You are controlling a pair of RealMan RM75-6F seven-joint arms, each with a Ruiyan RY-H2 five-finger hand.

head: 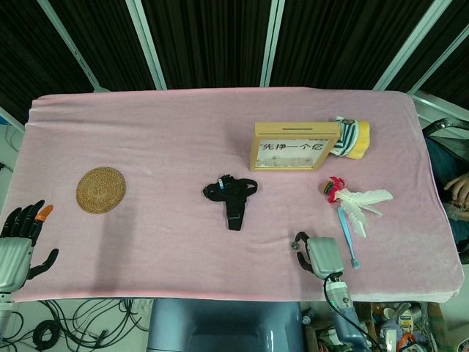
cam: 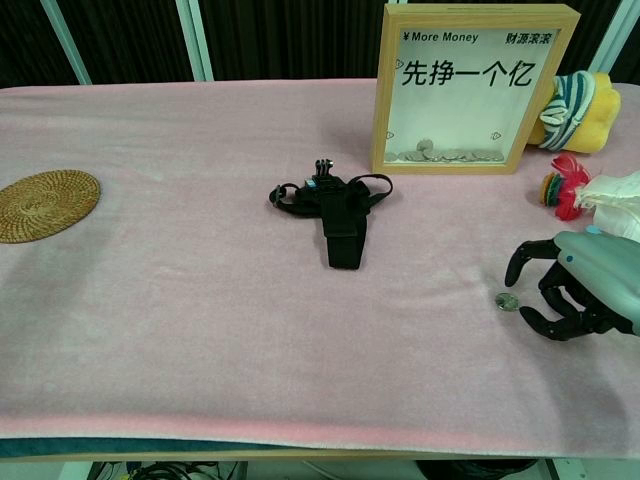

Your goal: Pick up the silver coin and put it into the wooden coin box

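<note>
Near the front right edge of the pink-covered table (cam: 200,330), the small round silver coin (cam: 508,300) lies flat, just beside the right hand's (cam: 570,290) curled, empty fingers. The glass-fronted wooden coin box (cam: 472,88) stands upright toward the back edge, and the left hand (head: 22,238) hangs spread and empty off the front left corner.

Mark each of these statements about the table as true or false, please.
1. The coin lies on the cloth beside the right hand. True.
2. The right hand holds the coin. False: the coin lies on the cloth, not lifted.
3. The box already has coins inside. True.
4. The woven mat is next to the box. False: it lies far to the left, near the left hand.
5. The black strap lies on top of the box. False: it lies on the cloth, apart from it.
</note>
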